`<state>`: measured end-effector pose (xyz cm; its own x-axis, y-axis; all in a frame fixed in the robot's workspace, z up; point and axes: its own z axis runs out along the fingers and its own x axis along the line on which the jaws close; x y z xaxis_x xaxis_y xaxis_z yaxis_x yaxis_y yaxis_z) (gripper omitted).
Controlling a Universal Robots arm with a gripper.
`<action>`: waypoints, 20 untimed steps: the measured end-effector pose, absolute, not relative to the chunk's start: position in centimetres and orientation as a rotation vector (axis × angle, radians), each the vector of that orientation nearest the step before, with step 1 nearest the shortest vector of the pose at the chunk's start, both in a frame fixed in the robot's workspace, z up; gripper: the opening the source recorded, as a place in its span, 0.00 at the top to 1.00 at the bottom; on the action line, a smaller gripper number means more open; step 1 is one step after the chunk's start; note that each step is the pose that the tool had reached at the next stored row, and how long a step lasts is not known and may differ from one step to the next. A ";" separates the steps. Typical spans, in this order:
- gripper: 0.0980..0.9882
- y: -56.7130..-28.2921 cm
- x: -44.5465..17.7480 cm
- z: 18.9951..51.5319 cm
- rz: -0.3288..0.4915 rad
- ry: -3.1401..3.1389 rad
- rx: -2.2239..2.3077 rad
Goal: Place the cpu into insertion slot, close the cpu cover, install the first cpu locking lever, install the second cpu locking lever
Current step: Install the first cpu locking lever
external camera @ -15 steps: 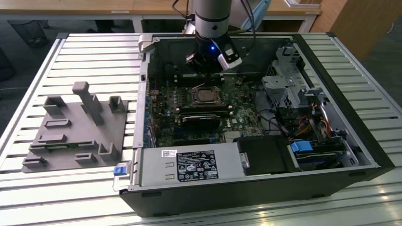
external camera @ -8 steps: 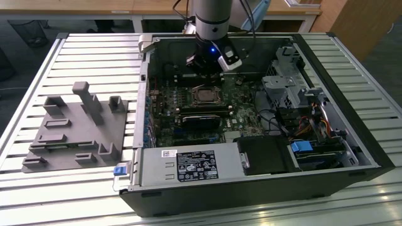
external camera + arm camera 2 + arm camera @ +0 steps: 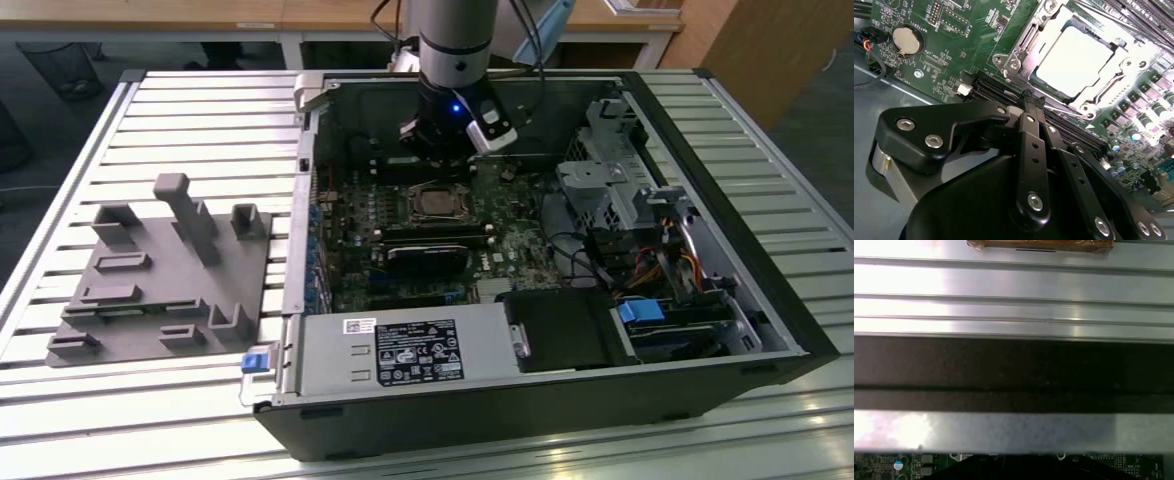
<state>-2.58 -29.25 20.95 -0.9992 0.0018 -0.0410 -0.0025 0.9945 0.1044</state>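
Second wrist view: claw (image 3: 1033,100) linkage fills the lower frame and hides the memory slots (image 3: 989,90) behind it; whether the tips are apart is not resolvable. Cpu (image 3: 1074,60) top washed out by glare. Exterior view: arm (image 3: 451,40) cut off at top edge.

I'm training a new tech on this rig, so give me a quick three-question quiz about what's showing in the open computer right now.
1. True or false: the cpu is lying in the insertion slot.
2. What stands on the slatted table at the exterior view's left of the computer case?
A. a gray fixture block
B. a keyboard
C. a monitor
3. Fill in: the round coin battery sits on a ____ circuit board.

Key: 1 true; 2 A; 3 green.
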 end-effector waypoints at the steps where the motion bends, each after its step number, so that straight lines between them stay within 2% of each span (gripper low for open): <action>1: 0.99 -29.2 -2.6 20.9 0.162 3.096 -0.001; 20: 0.99 -29.1 -2.4 20.3 0.161 3.096 -0.001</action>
<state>-2.41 -29.09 20.28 -0.9992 0.0016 -0.0410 -0.0026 0.9946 0.1037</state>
